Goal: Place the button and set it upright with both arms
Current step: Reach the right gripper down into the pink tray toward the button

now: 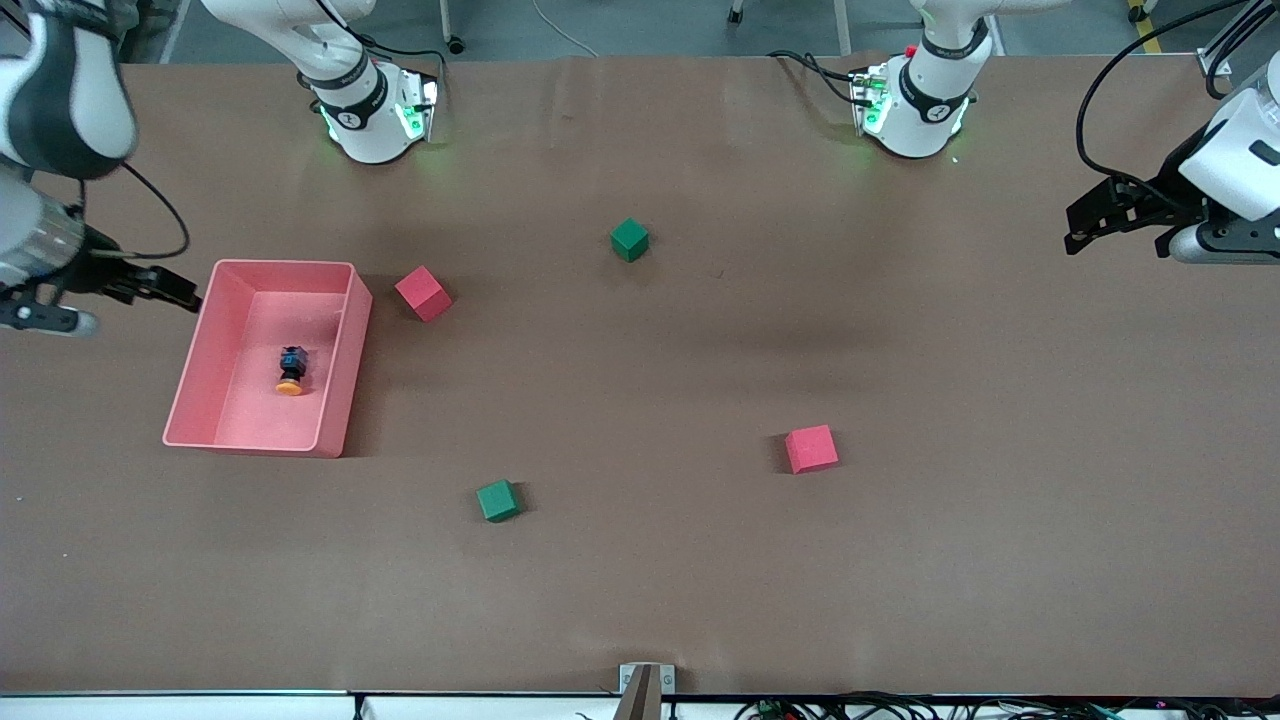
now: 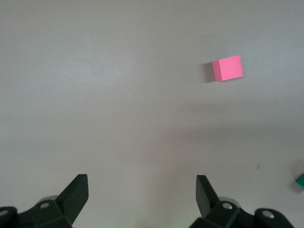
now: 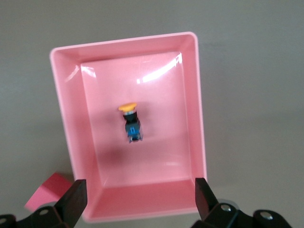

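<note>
You are looking down on a long table covered in plain brown paper, with grey floor showing along the edge where the two arm bases stand. A shallow pink tray sits toward the right arm's end of the table. The button lies on its side on the tray floor, near the middle, with its orange cap pointing toward the front camera and its black-and-blue body pointing toward the bases.

Four cubes are scattered on the paper. One red cube rests just beside the tray's corner, on the side toward the bases. A green cube lies near mid-table, closer to the bases. A second green cube and a second red cube lie nearer the front camera, well apart from each other.

The right gripper hangs at the tray's outer end, over its edge; its wrist view looks straight down into the tray, and its fingers stand wide apart, holding nothing. The left gripper is held in the air over the left arm's end of the table, well away from the tray. Its fingers are likewise spread and empty, over bare paper.
</note>
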Motion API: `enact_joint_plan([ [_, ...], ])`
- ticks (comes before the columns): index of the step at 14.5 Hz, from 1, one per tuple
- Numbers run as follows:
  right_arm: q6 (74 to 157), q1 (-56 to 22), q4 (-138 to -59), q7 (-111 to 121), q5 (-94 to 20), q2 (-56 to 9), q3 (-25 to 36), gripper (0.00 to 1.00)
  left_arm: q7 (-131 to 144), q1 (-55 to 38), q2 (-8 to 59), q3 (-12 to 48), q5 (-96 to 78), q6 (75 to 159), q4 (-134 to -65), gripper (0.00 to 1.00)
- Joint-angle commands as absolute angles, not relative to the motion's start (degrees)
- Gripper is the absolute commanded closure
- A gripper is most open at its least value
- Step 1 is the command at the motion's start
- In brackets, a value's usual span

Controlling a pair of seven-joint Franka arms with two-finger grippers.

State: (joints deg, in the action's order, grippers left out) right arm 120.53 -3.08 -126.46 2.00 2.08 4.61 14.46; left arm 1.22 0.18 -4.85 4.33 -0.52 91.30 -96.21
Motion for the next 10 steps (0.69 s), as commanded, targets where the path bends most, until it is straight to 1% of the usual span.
enact_joint_plan([
  [1, 131.2, -2.5, -132.9, 2.5, 1.4, 1.2, 13.7, 0.0, 0.5, 0.4, -4.3, 4.3, -1.4, 90.8, -94.9, 0.0],
  [5, 140.7, -2.5, -133.2, 7.7, 1.3, -8.1, 13.0, 0.0, 0.6, 0.4, -4.1, 4.3, -1.4, 90.9, -94.9, 0.0],
  [7, 144.0, -2.2, -133.1, 9.2, 1.3, -11.0, 12.7, 0.02, 0.7, 0.4, -4.2, 4.3, -1.4, 90.9, -94.9, 0.0],
  [10, 146.5, -2.1, -133.0, 9.3, -0.2, -14.1, 11.4, 0.03, 1.1, 0.4, -4.1, 4.4, -1.4, 90.9, -95.0, 0.0],
])
